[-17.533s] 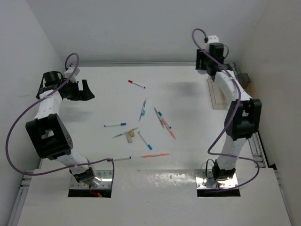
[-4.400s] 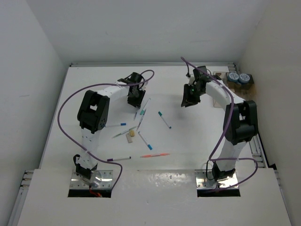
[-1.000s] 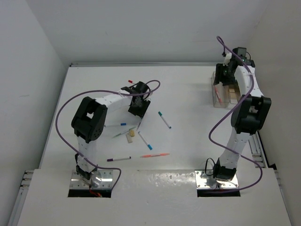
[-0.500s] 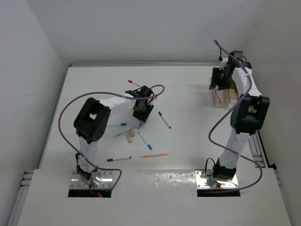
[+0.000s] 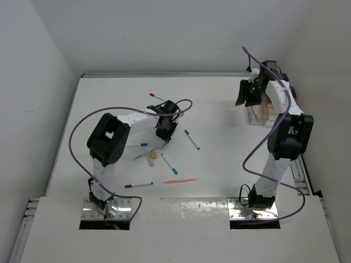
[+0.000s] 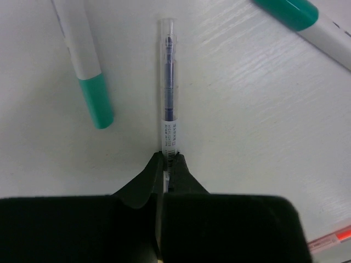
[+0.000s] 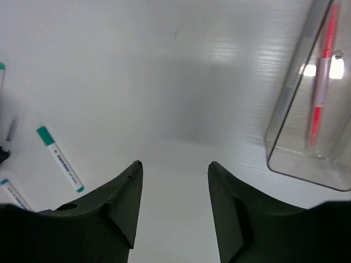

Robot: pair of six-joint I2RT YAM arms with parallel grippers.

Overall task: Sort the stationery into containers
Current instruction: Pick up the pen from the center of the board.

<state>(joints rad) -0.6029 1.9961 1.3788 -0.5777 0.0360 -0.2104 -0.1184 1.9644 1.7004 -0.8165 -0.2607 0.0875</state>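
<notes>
My left gripper [image 6: 169,160] is shut on a thin clear pen [image 6: 168,82] with dark ink that lies flat on the table. From above, this gripper [image 5: 164,131] sits among the scattered pens. A teal-capped pen [image 6: 90,82] lies just left of the held one. My right gripper [image 7: 174,164] is open and empty above bare table, just left of the clear box [image 7: 299,126], which holds a red pen [image 7: 322,82]. The clear box [image 5: 254,113] and the tan box [image 5: 270,111] stand side by side at the far right, with the right gripper [image 5: 247,96] beside them.
Loose pens lie mid-table: a red-capped pen [image 5: 159,97], a teal pen [image 5: 191,139], a blue pen [image 5: 134,146], another blue pen [image 5: 169,164], an orange-red pen [image 5: 180,180] and a purple pen [image 5: 138,185]. A small tan block [image 5: 154,155] sits among them. Walls close in on both sides.
The left gripper has closed on the clear pen. The right gripper has moved left, away from above the clear box, leaving the red pen inside it.
</notes>
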